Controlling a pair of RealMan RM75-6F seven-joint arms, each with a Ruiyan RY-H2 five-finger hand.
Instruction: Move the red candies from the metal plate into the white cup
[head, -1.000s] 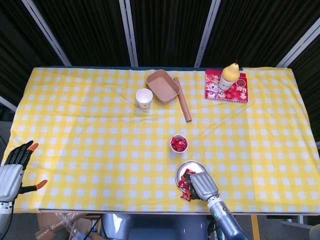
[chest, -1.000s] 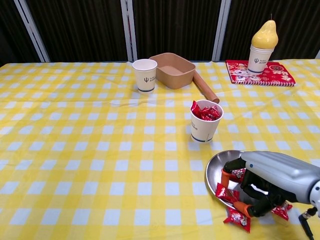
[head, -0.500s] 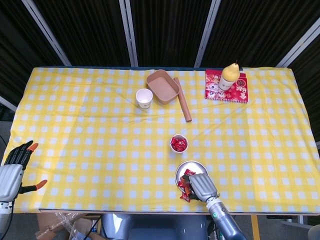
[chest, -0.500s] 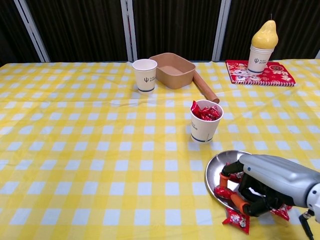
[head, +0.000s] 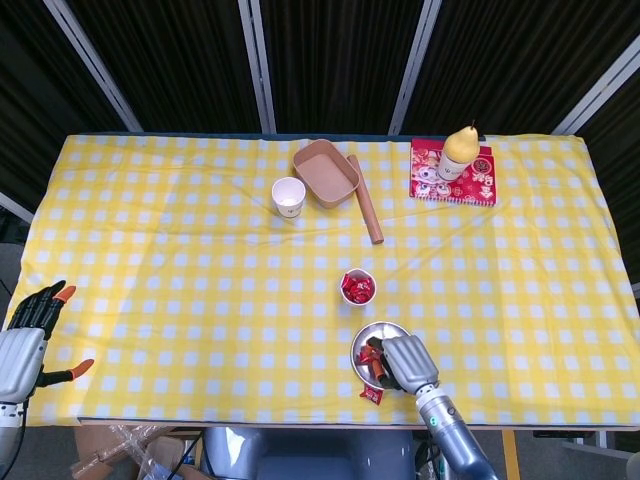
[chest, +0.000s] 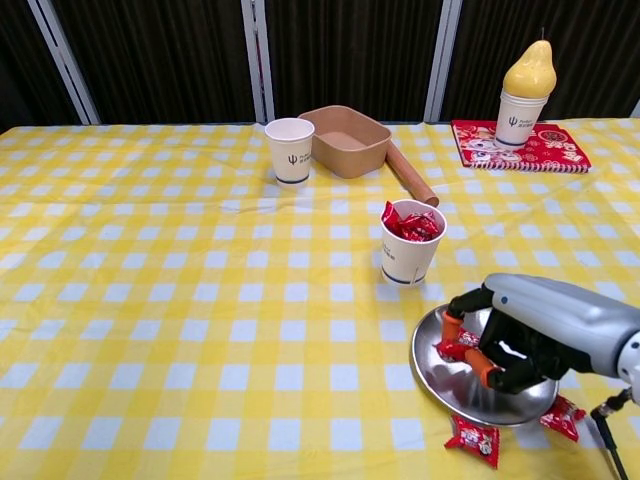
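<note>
Right hand (chest: 520, 335) gripped a red candy (chest: 457, 347) over the metal plate (chest: 440, 372); left hand (head: 25, 335) hung open, off the worktop.

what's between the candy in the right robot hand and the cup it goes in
Nothing visible. The right robot hand holds a candy over the plate, and the candy cup stands just beyond the plate's far rim with only bare cloth between.

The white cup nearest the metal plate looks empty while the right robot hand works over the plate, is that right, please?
Not quite: that white cup already holds red candies, as the chest view shows. The right robot hand is indeed over the metal plate.
</note>
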